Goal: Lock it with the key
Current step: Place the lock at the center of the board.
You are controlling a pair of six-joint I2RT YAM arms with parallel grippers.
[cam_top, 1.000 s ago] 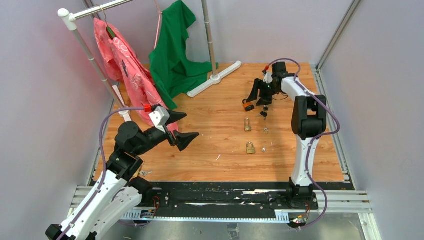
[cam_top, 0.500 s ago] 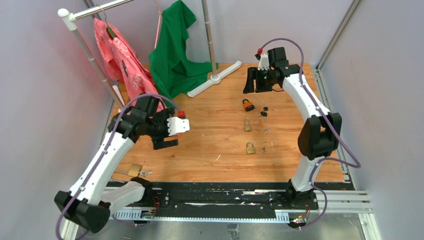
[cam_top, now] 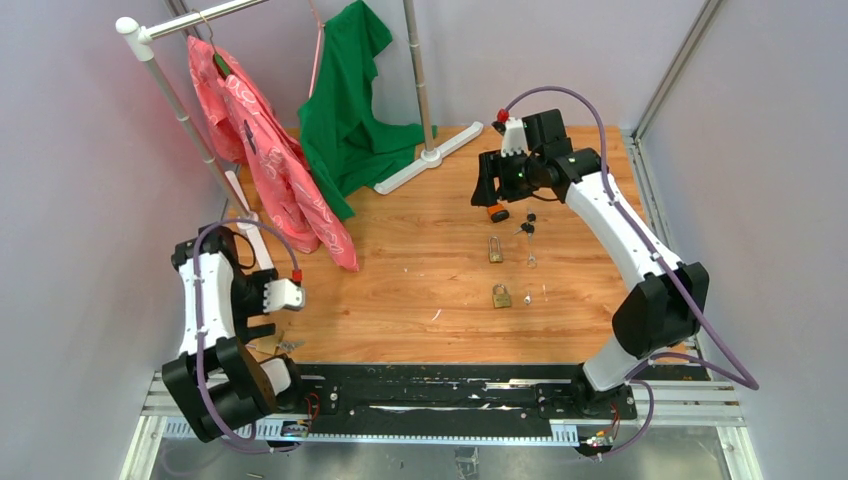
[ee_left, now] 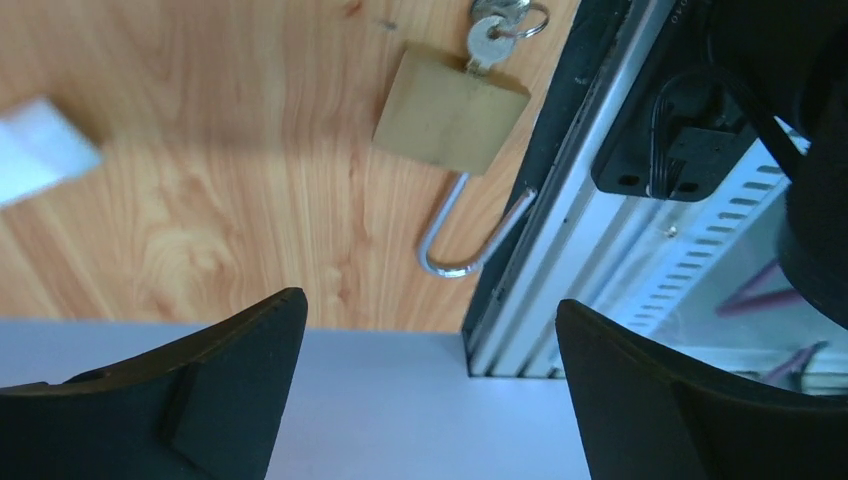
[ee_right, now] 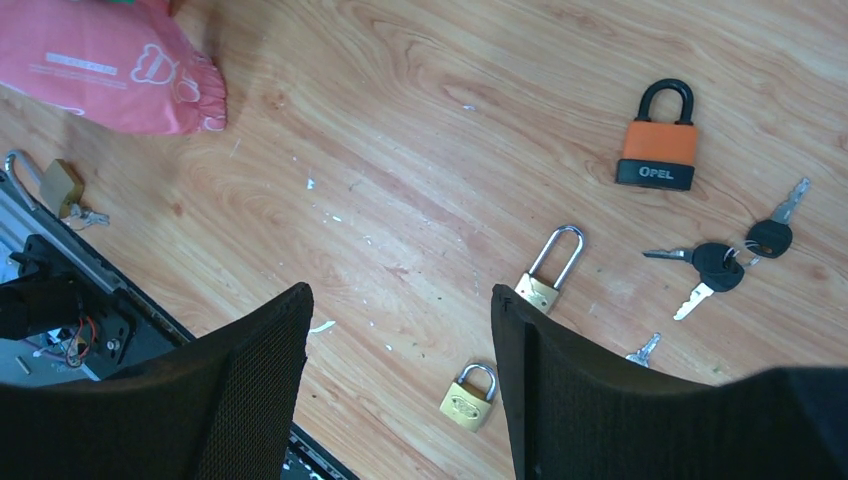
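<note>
A brass padlock [ee_left: 452, 120] with its long shackle swung open lies at the table's near-left corner, a key [ee_left: 489, 38] in its base. My left gripper [ee_left: 425, 330] hovers over it, open and empty. The same padlock [ee_right: 60, 185] shows far left in the right wrist view. My right gripper [ee_right: 400, 320] hangs open and empty above an orange padlock [ee_right: 657, 150], a long-shackled brass padlock [ee_right: 545, 275], a small shut brass padlock [ee_right: 467, 400], black-headed keys [ee_right: 725, 260] and a silver key [ee_right: 643, 350]. From above, the right gripper [cam_top: 487, 190] is over the orange padlock [cam_top: 497, 212].
A clothes rack at the back left carries a pink garment [cam_top: 270, 160] and a green one [cam_top: 350, 100]; its white foot [cam_top: 430, 155] rests on the table. A black and silver rail [cam_top: 450, 385] runs along the near edge, close to the left gripper. Grey walls enclose the table.
My left arm has swung from mid-table back to the near-left corner, over the brass padlock with the key. My right arm has lifted and shifted slightly left.
</note>
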